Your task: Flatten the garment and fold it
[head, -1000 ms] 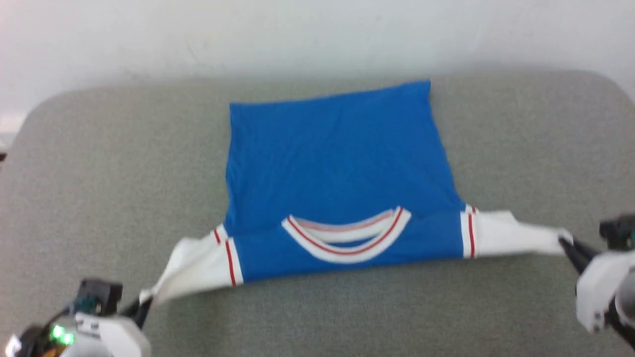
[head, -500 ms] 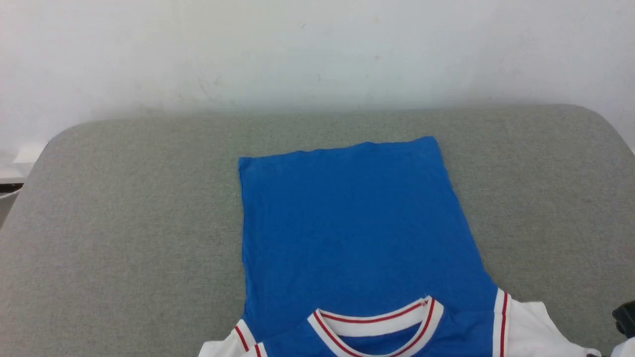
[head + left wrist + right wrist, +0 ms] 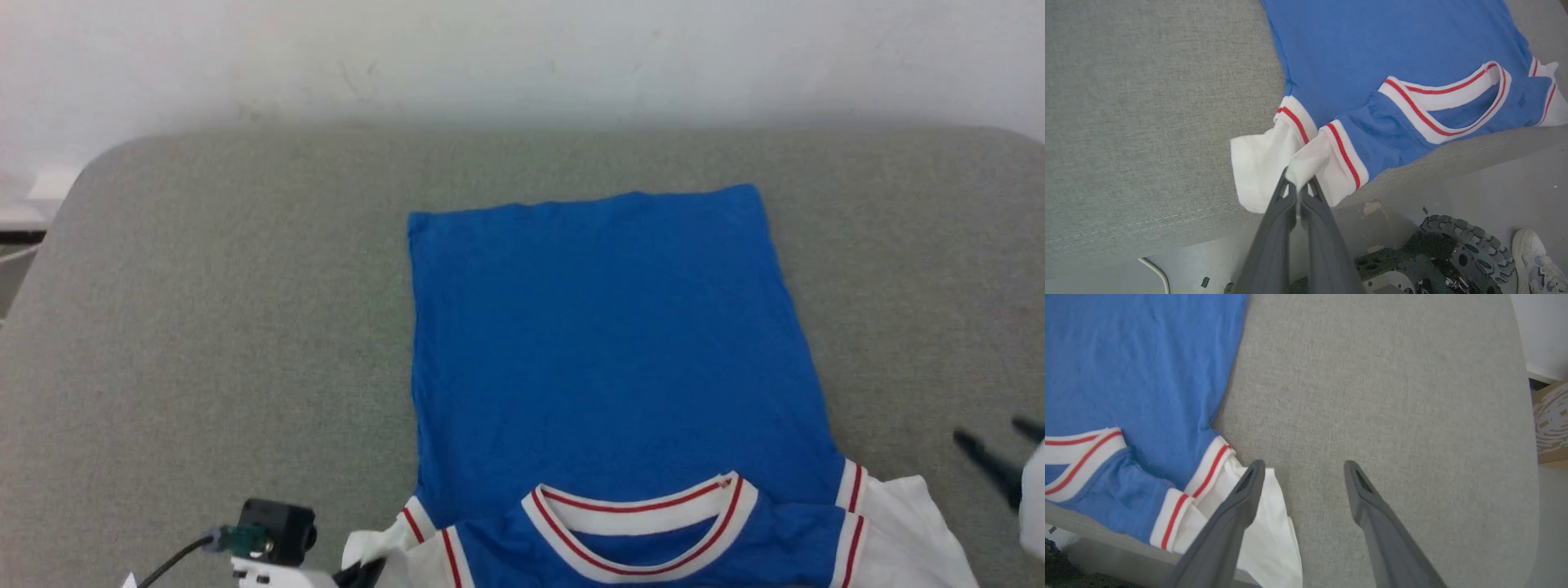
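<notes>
The garment (image 3: 612, 343), royal blue with a red-striped white collar and white sleeves, lies flat on the grey padded table (image 3: 204, 286), collar toward me at the front edge. My left gripper (image 3: 367, 572) is shut on the white left sleeve (image 3: 1257, 155); in the left wrist view the left gripper (image 3: 1299, 185) pinches a fold of that sleeve over the table's edge. My right gripper (image 3: 992, 433) stands open to the right of the garment. In the right wrist view the right gripper (image 3: 1302, 469) holds nothing, and the right sleeve (image 3: 1265, 539) lies loose by its left finger.
A white wall runs behind the table. In the left wrist view the robot's wheeled base (image 3: 1453, 245), a person's white shoe (image 3: 1537, 261) and a cable (image 3: 1155, 273) are on the floor below the front edge. A cardboard box (image 3: 1549, 424) sits past the table's right end.
The head camera has shifted. My right gripper has let go of the right sleeve and opened; the sleeve now lies slack. My left gripper still grips the left sleeve.
</notes>
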### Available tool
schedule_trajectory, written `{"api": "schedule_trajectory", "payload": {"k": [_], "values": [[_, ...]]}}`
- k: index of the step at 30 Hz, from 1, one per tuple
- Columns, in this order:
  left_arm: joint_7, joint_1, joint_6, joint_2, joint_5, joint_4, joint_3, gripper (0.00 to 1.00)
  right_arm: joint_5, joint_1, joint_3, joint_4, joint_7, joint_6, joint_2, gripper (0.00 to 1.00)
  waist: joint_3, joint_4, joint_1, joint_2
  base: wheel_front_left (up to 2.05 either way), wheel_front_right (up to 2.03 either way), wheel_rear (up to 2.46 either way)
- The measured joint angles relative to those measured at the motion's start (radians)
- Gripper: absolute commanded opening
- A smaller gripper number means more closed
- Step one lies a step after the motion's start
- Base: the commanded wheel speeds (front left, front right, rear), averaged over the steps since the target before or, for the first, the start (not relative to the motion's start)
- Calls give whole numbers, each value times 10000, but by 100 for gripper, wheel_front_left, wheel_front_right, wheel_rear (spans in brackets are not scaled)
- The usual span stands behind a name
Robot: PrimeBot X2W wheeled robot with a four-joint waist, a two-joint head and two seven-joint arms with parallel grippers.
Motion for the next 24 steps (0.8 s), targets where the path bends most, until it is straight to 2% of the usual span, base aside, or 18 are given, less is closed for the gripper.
{"api": "schedule_trajectory", "payload": {"k": [6,10,17,24], "values": [[-117,-639,230,-497,403,-911,-297,0,-268,-2051,-203,-399,924,-2,456,100,899,347,1,0,0,0,0],[-184,-975,303,-846,752,-1356,-658,0,-378,-3513,-44,-104,1699,-2,623,100,1576,680,2,0,0,0,0],[-476,-1553,328,-1430,1365,-1569,-1300,0,-911,-6061,359,1233,2815,-2,449,100,2781,1447,2,0,0,0,0],[-790,-1954,314,-1942,1607,-1390,-1762,0,-1570,-7953,614,2796,3160,-2,150,100,3804,2365,2,0,0,0,0]]}}
